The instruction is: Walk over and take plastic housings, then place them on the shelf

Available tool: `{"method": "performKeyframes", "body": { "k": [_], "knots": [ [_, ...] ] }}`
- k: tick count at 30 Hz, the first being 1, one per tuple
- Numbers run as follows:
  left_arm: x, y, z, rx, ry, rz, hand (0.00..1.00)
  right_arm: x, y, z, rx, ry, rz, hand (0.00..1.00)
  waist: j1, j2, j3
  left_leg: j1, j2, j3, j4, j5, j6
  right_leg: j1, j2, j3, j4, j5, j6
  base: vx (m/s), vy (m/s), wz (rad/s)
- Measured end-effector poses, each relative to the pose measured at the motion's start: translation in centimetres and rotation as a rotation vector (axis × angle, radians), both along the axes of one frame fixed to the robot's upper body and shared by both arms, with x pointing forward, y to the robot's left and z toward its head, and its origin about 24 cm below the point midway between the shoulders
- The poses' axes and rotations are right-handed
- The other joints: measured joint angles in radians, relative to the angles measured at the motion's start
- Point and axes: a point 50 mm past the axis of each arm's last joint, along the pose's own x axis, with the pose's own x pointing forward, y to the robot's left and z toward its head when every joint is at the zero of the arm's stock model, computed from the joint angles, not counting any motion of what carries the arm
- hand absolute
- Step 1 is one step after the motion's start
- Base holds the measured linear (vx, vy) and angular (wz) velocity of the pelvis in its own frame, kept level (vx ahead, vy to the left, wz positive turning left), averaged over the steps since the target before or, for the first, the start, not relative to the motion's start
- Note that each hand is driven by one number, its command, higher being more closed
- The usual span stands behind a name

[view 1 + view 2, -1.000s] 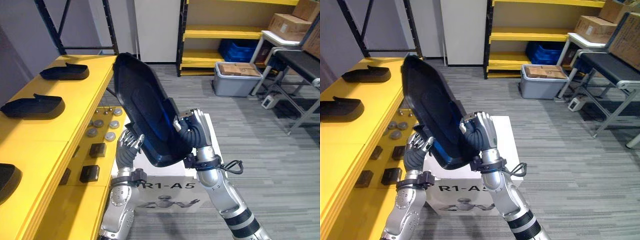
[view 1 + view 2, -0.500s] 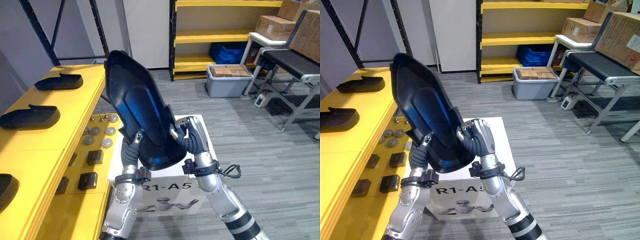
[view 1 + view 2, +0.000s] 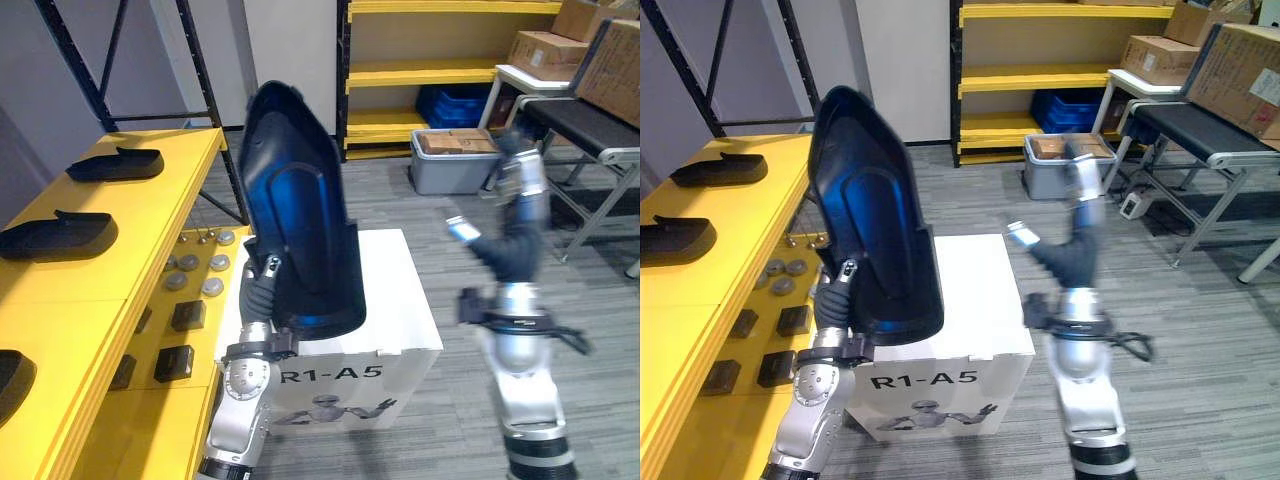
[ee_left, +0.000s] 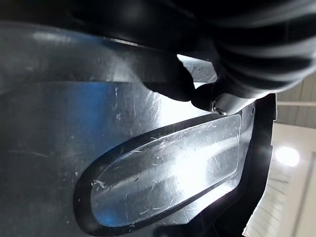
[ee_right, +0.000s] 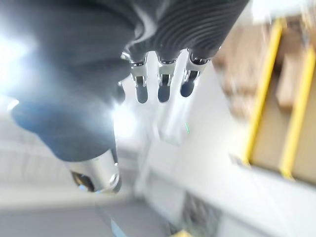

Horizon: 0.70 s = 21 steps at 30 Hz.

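Observation:
A large glossy dark plastic housing (image 3: 300, 230) stands nearly upright in front of me, above a white box. My left hand (image 3: 262, 290) grips its lower edge from the left, fingers curled round the rim; the left wrist view shows the housing's shiny inner face (image 4: 98, 148) under a curled dark fingertip (image 4: 168, 81). My right hand (image 3: 1080, 175) is raised well off to the right, clear of the housing, open and holding nothing. Its straight fingers (image 5: 160, 74) show in the right wrist view.
A yellow shelf (image 3: 150, 215) runs along my left with three more dark housings (image 3: 60, 235) lying on it. Small parts (image 3: 190, 315) sit on its lower level. The white box (image 3: 400, 300) is below the housing. A grey bin (image 3: 455, 160) and yellow racks (image 3: 430, 70) stand further back.
My right hand has let go of the housing and swung up and out to the right. The housing has tipped more upright, held by the left hand alone.

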Motion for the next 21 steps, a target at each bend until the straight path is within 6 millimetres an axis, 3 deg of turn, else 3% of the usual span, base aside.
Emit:
{"method": "performKeyframes", "body": {
  "k": [3,6,8,12,13,15,16,17,21],
  "knots": [
    [-0.6,0.9,-0.8,0.0,0.033,0.033,1.0,-1.5,-3.4,-0.1,0.102,-0.042,-0.076,0.0,-0.016,0.0,0.0,-0.004,0.003,0.001,0.0,-0.001,-0.001,-0.008,0.003,0.001,0.0,0.0,0.0,0.0,0.001,-0.02],
    [-1.3,1.5,-1.5,-0.004,0.063,0.059,1.0,-2.8,-6.9,-2.4,0.194,0.036,-0.175,0.0,-0.024,0.0,0.0,-0.005,0.005,0.004,-0.001,-0.002,-0.001,-0.012,0.003,0.003,0.0,0.0,0.0,0.0,0.007,-0.05],
    [-1.7,2.0,-1.8,0.014,0.075,0.084,1.0,-3.0,-8.5,-5.1,0.228,0.157,-0.249,0.0,-0.039,0.0,0.0,-0.008,0.005,0.004,-0.001,-0.002,-0.001,-0.014,0.003,0.003,0.0,-0.001,0.001,0.0,0.0,0.0],
    [-2.8,2.6,-1.9,0.031,0.082,0.106,1.0,-5.5,-11.5,-15.0,0.36,0.605,-0.423,0.0,-0.043,0.004,0.002,-0.023,0.006,0.004,0.001,-0.005,0.0,-0.03,0.003,0.003,0.0,-0.001,0.001,0.0,0.0,0.0],
    [-3.0,2.6,-2.0,0.034,0.086,0.106,1.0,-6.1,-11.6,-16.5,0.384,0.673,-0.442,0.0,-0.043,0.007,0.002,-0.023,0.007,0.004,0.001,-0.005,0.0,-0.03,0.003,0.003,0.0,-0.002,0.001,0.0,0.0,0.0],
    [-3.6,2.6,-2.2,0.042,0.1,0.099,1.0,-8.9,-11.3,-22.0,0.472,0.927,-0.489,0.0,-0.044,0.016,0.001,-0.023,0.008,0.002,0.001,-0.005,-0.001,-0.028,0.002,0.002,0.005,-0.003,0.002,0.0,0.0,0.0],
    [-3.7,2.6,-2.2,0.042,0.101,0.095,1.0,-9.6,-11.1,-23.2,0.491,0.982,-0.494,0.0,-0.044,0.018,0.002,-0.023,0.008,0.002,0.001,-0.005,-0.001,-0.028,0.002,0.002,0.005,-0.003,0.003,0.0,0.0,0.0],
    [-4.0,2.6,-2.3,0.044,0.105,0.082,1.0,-11.1,-10.4,-25.7,0.537,1.105,-0.499,0.0,-0.047,0.021,0.002,-0.022,0.008,0.001,0.001,-0.005,-0.001,-0.027,0.001,0.001,0.006,-0.003,0.003,0.0,0.0,0.0],
    [-4.4,2.1,-2.6,0.046,0.117,0.047,1.0,-14.0,-7.9,-30.1,0.595,1.346,-0.438,0.0,-0.049,0.019,0.004,-0.016,0.008,-0.004,0.003,-0.008,0.001,-0.01,-0.001,-0.003,0.006,-0.008,0.008,-0.03,0.012,0.06]
  ]
}}
